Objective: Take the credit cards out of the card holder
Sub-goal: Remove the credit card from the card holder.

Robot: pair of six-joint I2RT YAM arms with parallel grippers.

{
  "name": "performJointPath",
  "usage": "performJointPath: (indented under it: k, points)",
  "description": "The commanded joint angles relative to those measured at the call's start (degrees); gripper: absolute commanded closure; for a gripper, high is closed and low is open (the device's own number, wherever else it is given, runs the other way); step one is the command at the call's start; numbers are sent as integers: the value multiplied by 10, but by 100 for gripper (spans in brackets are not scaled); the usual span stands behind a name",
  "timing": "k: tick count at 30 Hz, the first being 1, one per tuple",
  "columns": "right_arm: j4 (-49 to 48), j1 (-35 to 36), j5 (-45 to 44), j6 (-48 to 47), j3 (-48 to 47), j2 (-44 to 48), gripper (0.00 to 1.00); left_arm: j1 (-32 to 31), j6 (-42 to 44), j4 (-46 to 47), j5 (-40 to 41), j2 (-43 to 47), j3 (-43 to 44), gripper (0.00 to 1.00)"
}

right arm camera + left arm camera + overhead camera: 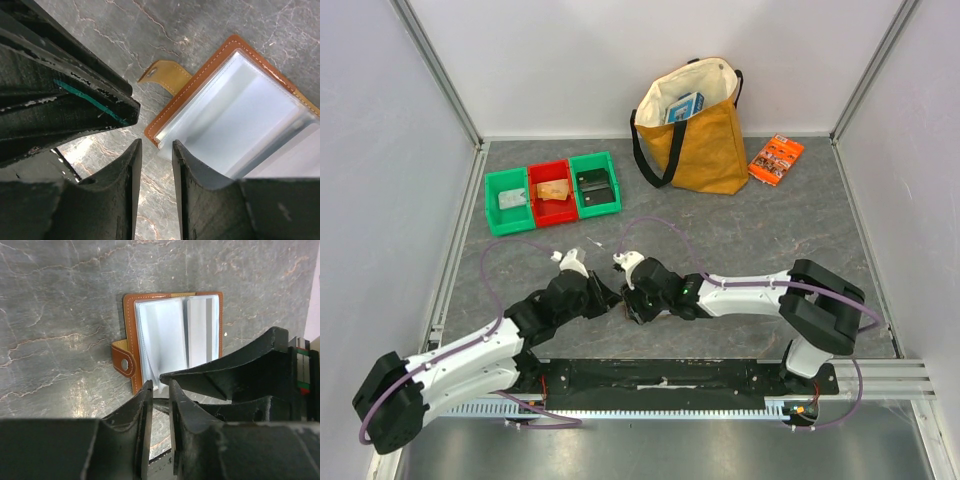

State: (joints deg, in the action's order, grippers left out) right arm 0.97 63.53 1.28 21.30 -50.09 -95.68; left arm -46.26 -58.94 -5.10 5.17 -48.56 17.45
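Two pincers at the opened card holder (129,320), no cards out yet.
Left pincer (157,387) narrowly apart, empty; holder lies spread on the worktop (770,230) between both; right pincer (154,147) apart at its pale sleeve corner (164,141). All extraction remains, I judge.

On the grey marbled tabletop (800,230) lie a brown leather card holder (172,335) (open), green and red plastic bins (552,192), a mustard tote bag (705,140) and an orange packet (776,158).

Your card holder (131,335) looks like smooth tan leather with pale stitching; its inner pockets (165,335) look like glossy, translucent plastic, and its snap (124,363) like dull metal. Beneath it, the table (60,315) looks like faintly shiny marbled stone.
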Motion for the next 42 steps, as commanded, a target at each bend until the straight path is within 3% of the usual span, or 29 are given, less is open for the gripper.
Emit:
performJointPath:
  k: [1, 8, 14, 19, 24, 42]
  points:
    - [-11, 2, -5, -8, -20, 37, 61, -1, -14, -26, 27, 34, 14, 73]
    - [34, -50, -59, 8, 22, 136, 53, -2, 18, -7, -29, -26, 92, 68]
    - [-3, -133, -15, 48, 111, 177, 67, -1, 36, 48, -110, -142, 151, 61]
    - [-62, -168, 42, 71, 156, 167, 77, -2, 38, 88, -154, -232, 175, 56]
    - [-93, -186, 61, 83, 177, 146, 83, -2, 41, 97, -148, -278, 177, 53]
    - [-106, -220, 83, 98, 213, 116, 88, -1, 43, 108, -163, -356, 200, 58]
